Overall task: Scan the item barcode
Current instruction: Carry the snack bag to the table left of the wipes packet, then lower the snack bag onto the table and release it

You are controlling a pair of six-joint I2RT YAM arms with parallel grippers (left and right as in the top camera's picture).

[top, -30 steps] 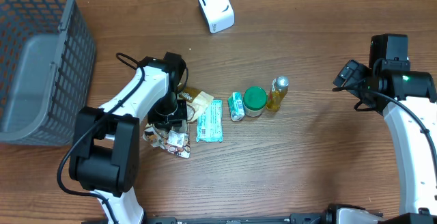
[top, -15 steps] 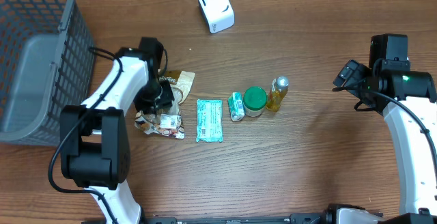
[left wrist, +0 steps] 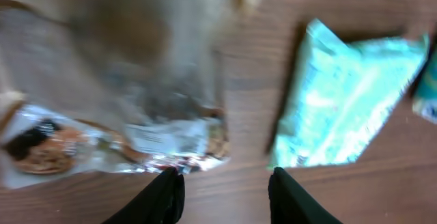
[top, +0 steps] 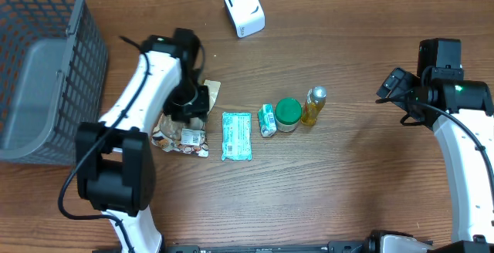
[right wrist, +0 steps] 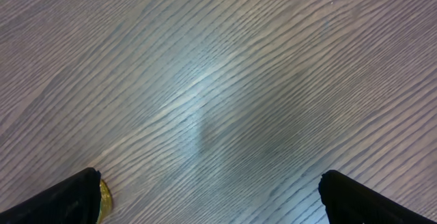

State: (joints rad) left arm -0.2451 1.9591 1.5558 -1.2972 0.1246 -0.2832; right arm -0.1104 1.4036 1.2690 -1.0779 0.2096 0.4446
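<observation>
The left gripper (left wrist: 225, 190) hangs over the near edge of a crinkly snack packet (top: 181, 138). Its two black fingers (left wrist: 166, 198) stand partly apart with only bare table (top: 347, 191) between them, so it holds nothing. The packet lies flat, left of centre, with a white label patch on its right end. The wrist view is too blurred to read any print there, and the overhead view is too small.

Just right of it lies a teal packet (top: 237, 136), apart from the snack packet. Its writing is also unreadable. Further right stand a small green-and-white carton (top: 267, 119), a green-lidded jar (top: 288, 114) touching it, and a yellow bottle (top: 313, 105). The snack packet's tan end (top: 209, 91) pokes out from under the left arm on the far side.

Only the overhead view shows the white scanner (top: 244, 9) at the far edge, well apart from the packets, and the grey basket (top: 38, 60) far left.

The right gripper (right wrist: 205, 203) is at the right, spread wide and empty. Its wrist view shows wood grain and a gold sliver beside one finger.
</observation>
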